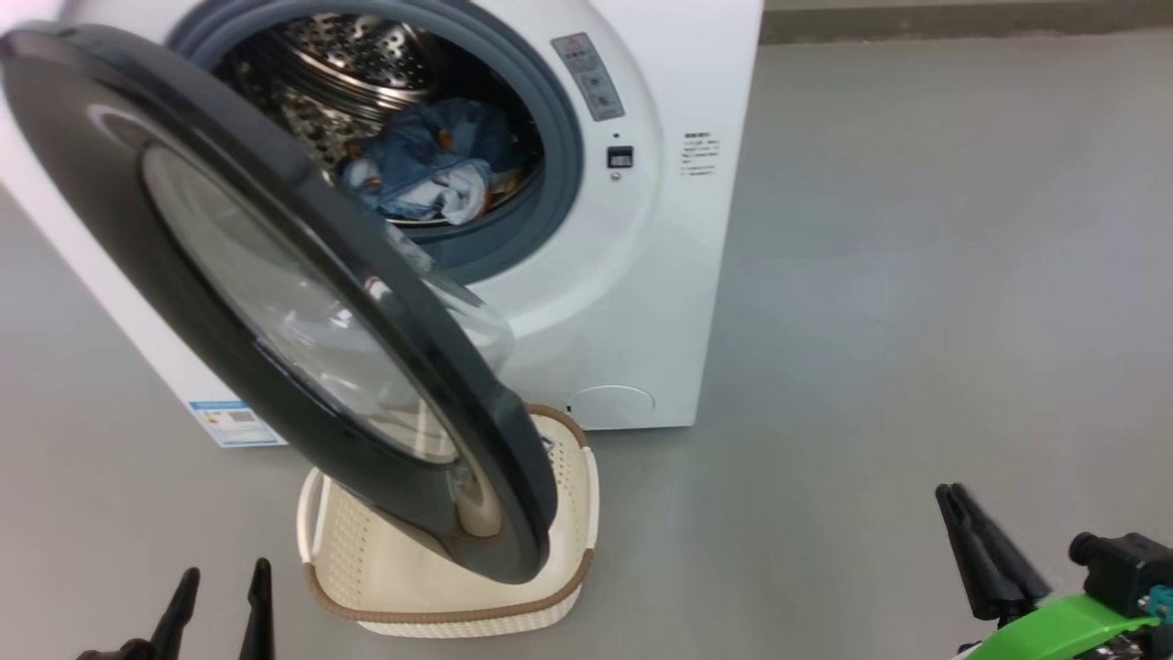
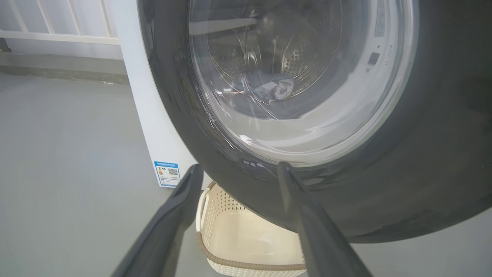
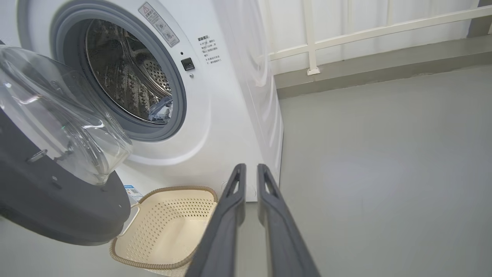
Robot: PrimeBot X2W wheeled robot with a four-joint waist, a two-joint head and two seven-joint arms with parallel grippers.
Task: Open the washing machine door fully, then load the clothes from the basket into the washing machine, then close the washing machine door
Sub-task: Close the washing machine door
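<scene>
1. Washer [image 1: 641, 275] is standing on a grey floor [image 1: 916, 275], with its drum mouth facing out and uncovered.
2. Door [image 1: 92, 183] is hanging open at a slant, hinged on the washer's left side. It is swung out toward the robot, and its glass bowl is bulging back toward the drum.
3. Door's lower edge is hanging over the basket [image 1: 458, 612] and covering part of it in the head view.
4. Clothes [image 1: 431, 165] are lying inside the drum, low and near the front. They are blue, with a cream bit on top.
5. Basket is sitting on the floor just in front of the washer, below the door, with its bare cream bottom showing.
6. Left gripper [image 1: 226, 570] is hovering low at the near left with its fingers spread wide and nothing in them. In the left wrist view the tips are pointing at the door's lower black rim; I cannot tell whether they are touching it.
7. Right gripper [image 1: 948, 490] is hovering at the near right, well apart from the washer. Its fingers are nearly together with a thin slit between them, gripping nothing.
8. Blue label [image 1: 234, 423] is showing low on the washer front, left of the basket.
9. White railing [image 3: 365, 30] is running behind the washer.
</scene>
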